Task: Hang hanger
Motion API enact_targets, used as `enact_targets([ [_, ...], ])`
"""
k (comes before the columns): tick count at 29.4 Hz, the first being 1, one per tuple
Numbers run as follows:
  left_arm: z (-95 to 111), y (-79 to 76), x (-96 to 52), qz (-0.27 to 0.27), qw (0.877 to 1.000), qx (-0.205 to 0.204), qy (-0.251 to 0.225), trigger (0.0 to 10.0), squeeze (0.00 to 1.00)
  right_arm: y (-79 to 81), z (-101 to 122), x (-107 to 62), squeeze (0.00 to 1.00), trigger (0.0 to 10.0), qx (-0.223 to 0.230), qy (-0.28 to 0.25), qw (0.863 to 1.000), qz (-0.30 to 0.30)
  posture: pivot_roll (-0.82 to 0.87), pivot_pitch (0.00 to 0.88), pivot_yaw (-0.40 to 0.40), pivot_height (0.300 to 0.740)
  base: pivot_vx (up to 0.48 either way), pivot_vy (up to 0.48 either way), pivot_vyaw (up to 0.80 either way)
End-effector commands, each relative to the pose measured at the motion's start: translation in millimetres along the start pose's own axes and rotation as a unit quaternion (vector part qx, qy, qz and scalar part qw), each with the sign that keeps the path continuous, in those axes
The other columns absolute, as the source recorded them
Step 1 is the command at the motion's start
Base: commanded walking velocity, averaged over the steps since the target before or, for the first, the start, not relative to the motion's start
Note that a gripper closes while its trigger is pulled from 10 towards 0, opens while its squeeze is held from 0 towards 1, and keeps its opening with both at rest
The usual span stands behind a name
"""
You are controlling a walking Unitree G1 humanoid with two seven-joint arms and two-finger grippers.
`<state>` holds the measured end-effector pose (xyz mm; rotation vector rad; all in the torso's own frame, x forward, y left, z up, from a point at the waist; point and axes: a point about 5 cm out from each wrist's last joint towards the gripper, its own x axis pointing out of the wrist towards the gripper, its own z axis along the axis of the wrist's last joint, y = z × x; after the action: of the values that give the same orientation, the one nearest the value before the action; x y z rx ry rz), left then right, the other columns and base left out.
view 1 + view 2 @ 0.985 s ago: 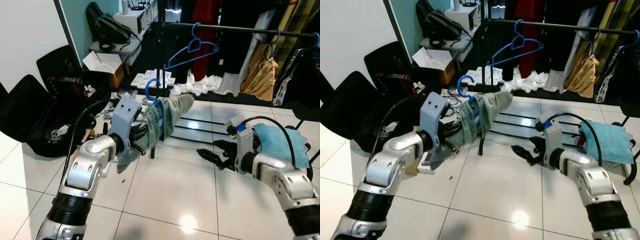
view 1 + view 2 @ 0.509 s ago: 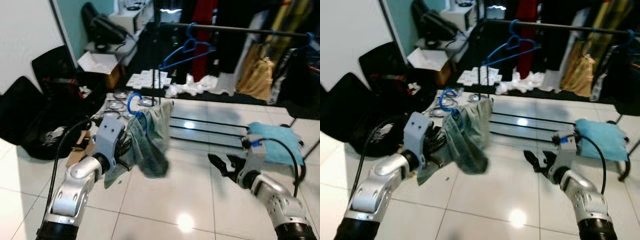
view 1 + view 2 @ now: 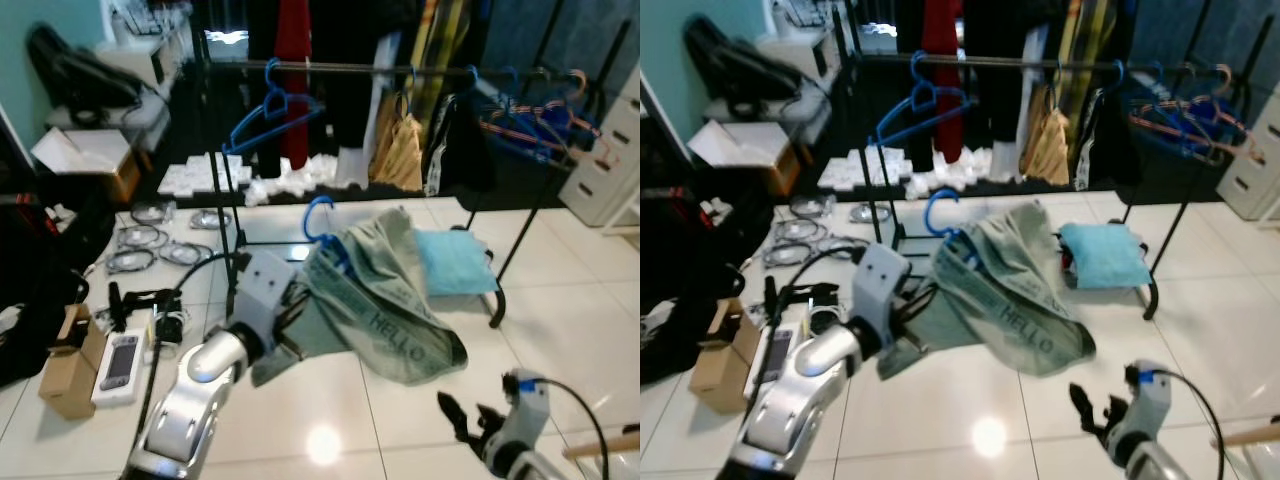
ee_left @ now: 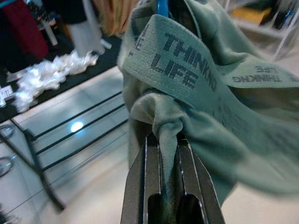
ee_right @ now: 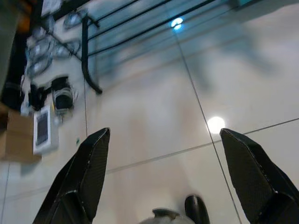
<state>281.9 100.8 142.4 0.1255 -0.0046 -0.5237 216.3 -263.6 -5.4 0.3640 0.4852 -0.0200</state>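
My left gripper (image 4: 168,154) is clamped on a fold of the grey-green garment (image 3: 385,300) draped on the blue hanger (image 3: 322,215) (lettering reads "HELLO"), held in front of and below the clothes rail (image 3: 350,68). My right gripper (image 5: 163,172) hangs low, fingers spread wide, well short of the rail.

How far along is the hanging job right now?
Done: grey-green printed garment sits on the blue plastic hanger. In hand: left gripper is shut on the garment, carrying it. Left: hook the hanger onto the black clothes rail. Right gripper is open, low over the floor.
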Motion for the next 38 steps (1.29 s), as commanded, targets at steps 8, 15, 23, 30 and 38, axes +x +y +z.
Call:
enact_targets([
  [8,9.7,-9.5,11.6,-0.008,1.0,0.008,-0.023,10.0,0.0,-4.2,1.9,3.1,0.0,10.0,0.003,-0.009,1.0,-0.003,-0.08,0.084,-0.014,0.74,0.48,0.0,-0.8],
  [15,19.6,-12.8,20.5,0.0,0.999,0.013,-0.035,10.0,0.0,-1.5,4.1,3.8,0.0,10.0,-0.003,-0.022,1.0,0.007,-0.08,0.079,-0.011,0.74,0.48,0.0,-0.15],
  [23,26.8,-0.9,27.0,0.044,0.998,0.039,-0.03,10.0,0.0,0.1,4.6,5.2,0.0,10.0,-0.005,-0.025,1.0,0.012,-0.08,0.082,-0.005,0.74,0.451,0.0,0.0],
  [30,27.2,20.8,26.2,0.108,0.992,0.067,0.0,10.0,0.0,2.9,3.7,5.9,0.0,10.0,-0.007,-0.028,0.999,0.019,-0.08,0.088,0.004,0.74,0.346,0.0,0.0],
  [38,54.9,-3.8,16.8,-0.044,0.994,-0.014,-0.102,10.0,0.0,3.4,3.3,5.2,0.0,10.0,-0.004,-0.028,0.999,0.021,-0.08,0.094,0.001,0.74,0.103,0.0,0.0],
])
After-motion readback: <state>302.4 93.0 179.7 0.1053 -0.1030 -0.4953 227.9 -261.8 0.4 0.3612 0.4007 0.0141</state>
